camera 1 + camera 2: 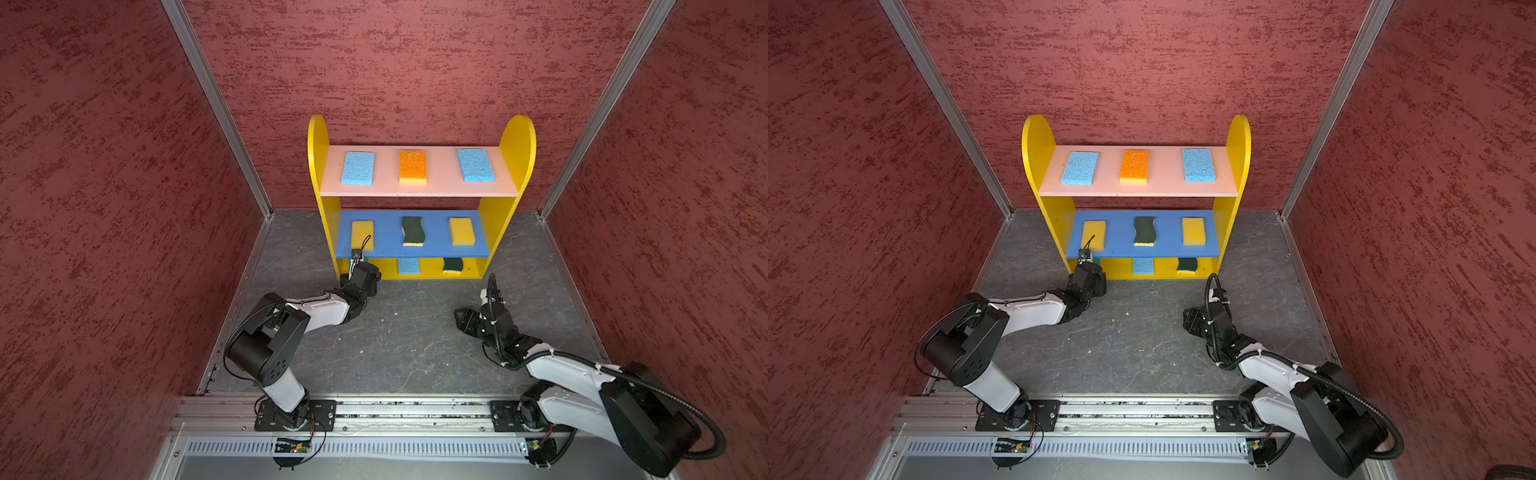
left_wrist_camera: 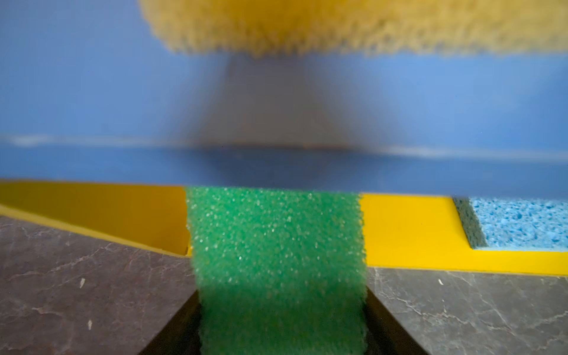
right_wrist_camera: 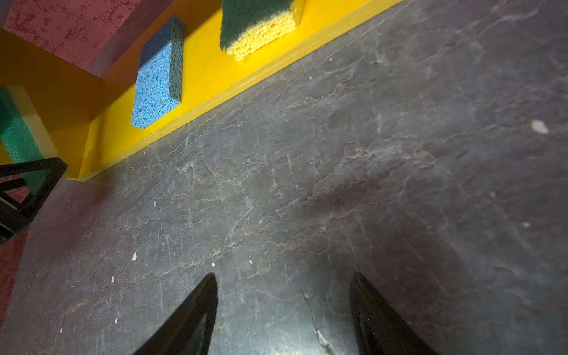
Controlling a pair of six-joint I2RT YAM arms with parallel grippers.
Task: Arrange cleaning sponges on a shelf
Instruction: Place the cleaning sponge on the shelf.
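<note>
As I checked the feeds, the three-tier shelf (image 1: 517, 149) with yellow round-topped side panels stood at the back wall, three sponges flat on its pink board and three on its blue board. In the bottom tier lay a light blue foam sponge (image 2: 519, 221) and a dark green wavy-edged sponge (image 1: 453, 265). The bright green rectangular foam sponge (image 2: 276, 239), coarse-pored, reached into that tier's left end, long axis front to back, far end under the blue board, near end jutting over the dark stone-look floor (image 3: 338, 184). The left gripper (image 2: 282, 292) was clamped on that near end. The right gripper (image 3: 284, 275) hung above the floor, jaws apart, holding nothing.
</note>
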